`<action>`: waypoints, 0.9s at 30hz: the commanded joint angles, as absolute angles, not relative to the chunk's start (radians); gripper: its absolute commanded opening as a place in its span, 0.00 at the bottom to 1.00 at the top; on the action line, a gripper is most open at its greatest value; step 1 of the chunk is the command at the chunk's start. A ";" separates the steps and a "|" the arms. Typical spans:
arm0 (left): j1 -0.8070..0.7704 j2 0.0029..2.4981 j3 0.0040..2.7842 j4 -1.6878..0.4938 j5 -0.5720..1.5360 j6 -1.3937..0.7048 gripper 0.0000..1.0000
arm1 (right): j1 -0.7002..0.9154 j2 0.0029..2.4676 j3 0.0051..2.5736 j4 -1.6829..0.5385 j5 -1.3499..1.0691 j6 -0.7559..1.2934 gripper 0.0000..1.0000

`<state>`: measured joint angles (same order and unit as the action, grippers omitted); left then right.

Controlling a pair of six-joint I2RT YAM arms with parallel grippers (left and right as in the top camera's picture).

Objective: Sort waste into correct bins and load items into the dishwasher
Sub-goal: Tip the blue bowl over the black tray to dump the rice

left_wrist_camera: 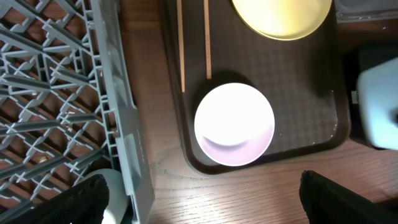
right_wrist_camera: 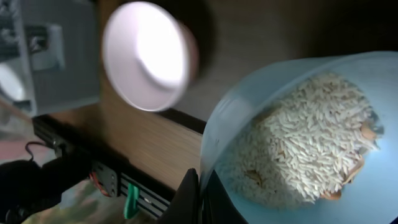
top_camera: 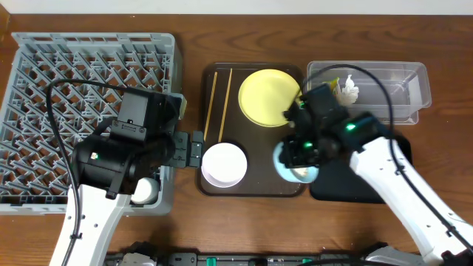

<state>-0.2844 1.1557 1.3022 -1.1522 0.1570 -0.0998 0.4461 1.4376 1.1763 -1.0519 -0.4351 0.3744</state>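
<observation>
Light-blue bowl, lower right of right wrist frame, holding white rice crumbs | right gripper clamped on its rim | left gripper jaws wide apart, empty, near white bowl on brown tray | yellow plate, chopsticks upper tray | dish rack left | tissue in clear tub, upper right

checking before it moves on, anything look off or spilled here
The blue bowl, pinched at its rim by the right claw, is full of leftover rice with a few brownish bits, and it is at the brown tray's edge beside the black tray. No spilled rice shows.
</observation>
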 commanded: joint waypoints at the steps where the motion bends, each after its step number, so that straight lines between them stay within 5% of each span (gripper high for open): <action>1: -0.287 1.156 1.308 -1.155 0.148 -0.086 0.98 | 0.359 1.429 1.171 -1.080 -0.532 0.257 0.01; 17: -0.287 1.156 1.308 -1.155 0.148 -0.086 0.98 | -0.284 1.432 0.855 -0.888 -1.302 -0.135 0.01; 27: -0.287 1.156 1.308 -1.155 0.148 -0.086 0.98 | -0.438 1.431 0.749 -0.881 -1.389 -0.226 0.01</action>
